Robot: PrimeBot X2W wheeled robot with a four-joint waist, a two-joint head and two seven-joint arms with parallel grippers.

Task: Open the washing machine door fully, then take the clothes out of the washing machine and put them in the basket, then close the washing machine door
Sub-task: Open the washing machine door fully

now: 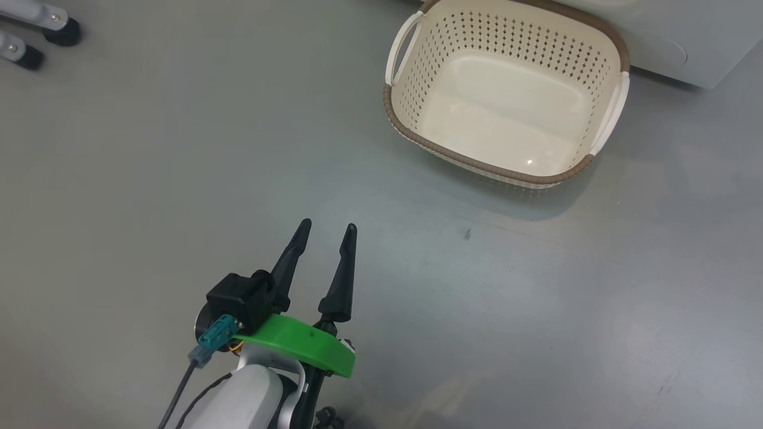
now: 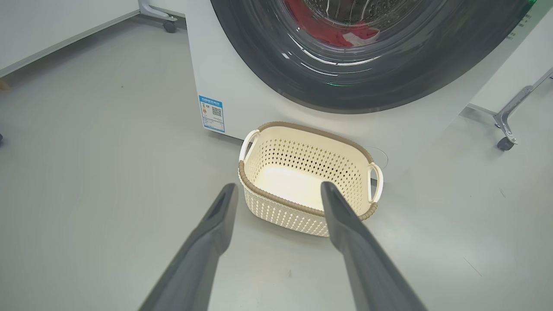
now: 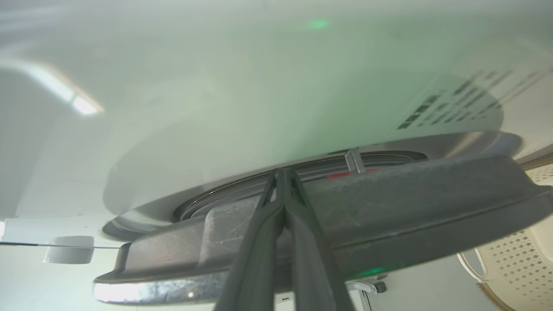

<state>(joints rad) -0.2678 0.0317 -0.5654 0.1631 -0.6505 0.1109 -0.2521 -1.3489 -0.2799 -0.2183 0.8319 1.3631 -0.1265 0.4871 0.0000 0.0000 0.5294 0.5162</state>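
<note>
My left gripper (image 1: 328,229) hangs open over bare floor, short of the basket (image 1: 477,164), which holds nothing. From the left wrist, its tips (image 2: 277,190) frame the basket (image 2: 302,127) standing right in front of the washing machine (image 2: 242,99). Red clothes (image 2: 328,30) show through the glass of the washing machine door (image 2: 345,86). My right gripper (image 3: 283,173) is shut with nothing in it, its tips tucked at the edge of the door's dark rim (image 3: 410,203). The door stands slightly ajar from the white front (image 3: 216,108), and a red sliver of clothes (image 3: 345,175) shows in the gap.
Wheeled frame legs stand at the far left (image 1: 59,31) and on both sides of the machine (image 2: 503,142) (image 2: 169,26). A blue sticker (image 2: 211,113) marks the machine's lower front. Grey floor spreads around the basket (image 3: 510,259).
</note>
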